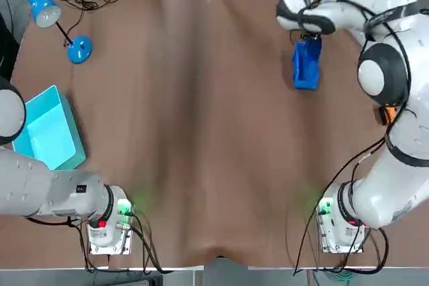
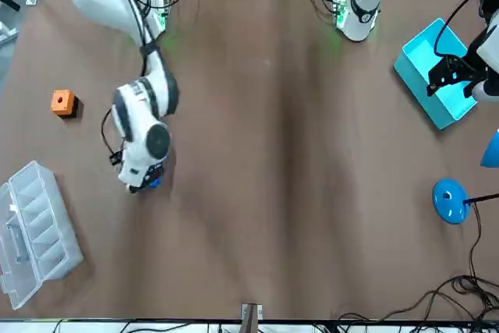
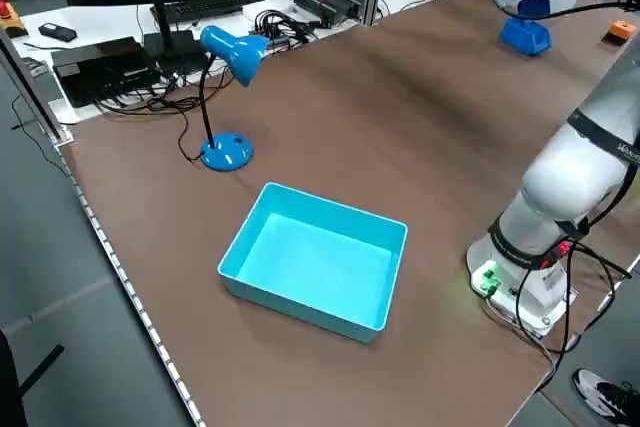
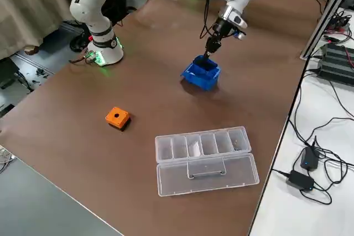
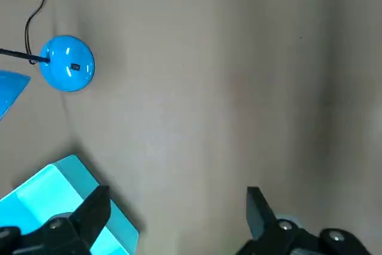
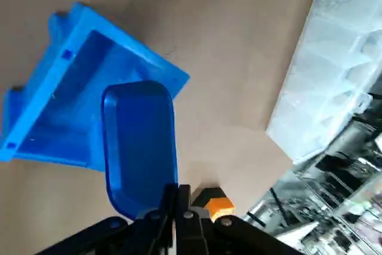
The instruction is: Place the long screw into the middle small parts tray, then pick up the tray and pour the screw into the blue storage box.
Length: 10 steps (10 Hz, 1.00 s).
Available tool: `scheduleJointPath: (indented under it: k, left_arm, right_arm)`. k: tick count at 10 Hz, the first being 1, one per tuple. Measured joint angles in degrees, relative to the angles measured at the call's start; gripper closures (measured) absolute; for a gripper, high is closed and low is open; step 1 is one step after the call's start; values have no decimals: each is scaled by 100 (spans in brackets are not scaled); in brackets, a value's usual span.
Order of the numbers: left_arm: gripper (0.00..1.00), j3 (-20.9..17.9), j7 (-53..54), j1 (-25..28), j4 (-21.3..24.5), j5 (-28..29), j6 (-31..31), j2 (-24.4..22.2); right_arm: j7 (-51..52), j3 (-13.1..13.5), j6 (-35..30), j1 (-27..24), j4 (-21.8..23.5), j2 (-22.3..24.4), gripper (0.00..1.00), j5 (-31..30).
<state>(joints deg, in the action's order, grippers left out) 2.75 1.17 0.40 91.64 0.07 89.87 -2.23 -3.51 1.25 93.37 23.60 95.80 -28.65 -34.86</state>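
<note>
Small parts tray [image 6: 143, 141], blue, is held by its rim between the clamped fingers of the right gripper [image 6: 176, 194] over the blue storage box [image 6: 65, 106] at the counter's [image 1: 201, 132] far right; the long screw cannot be made out; the left gripper [image 5: 176, 207], fingers apart, is parked by the turquoise bin [image 5: 42, 201].

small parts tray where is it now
Right wrist view: small parts tray pinched in the right gripper, tipped over the blue storage box on the table's far-right side.
</note>
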Motion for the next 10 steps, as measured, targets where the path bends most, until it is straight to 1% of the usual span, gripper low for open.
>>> scheduleJointPath:
  k: [1, 3, 4, 5, 6, 7, 8, 10]
  left_arm:
    - [0, 0, 0, 0, 0, 0, 0, 0]
    - [0, 0, 0, 0, 0, 0, 0, 0]
    - [0, 0, 0, 0, 0, 0, 0, 0]
    - [0, 0, 0, 0, 0, 0, 0, 0]
    - [0, 0, 0, 0, -1, 0, 0, 1]
    - [0, 0, 0, 0, -1, 0, 0, 1]
    - [0, 0, 0, 0, -1, 0, 0, 2]
    - [0, 0, 0, 0, -1, 0, 0, 2]
  right_arm:
    - [-43, 12, 0, 5, 22, 1, 96, -113]
    - [-54, 59, 13, -111, 8, 29, 96, -140]
    - [-24, 59, 47, -274, -3, 117, 96, -22]
    - [45, 58, 70, -407, -31, 255, 96, 269]
    - [108, 57, 75, -475, -112, 422, 96, 741]
    - [155, 50, 75, -485, -239, 586, 96, 1348]
    - [159, 32, 74, -481, -401, 701, 96, 2154]
    - [136, 51, 91, -502, -684, 748, 96, 3951]
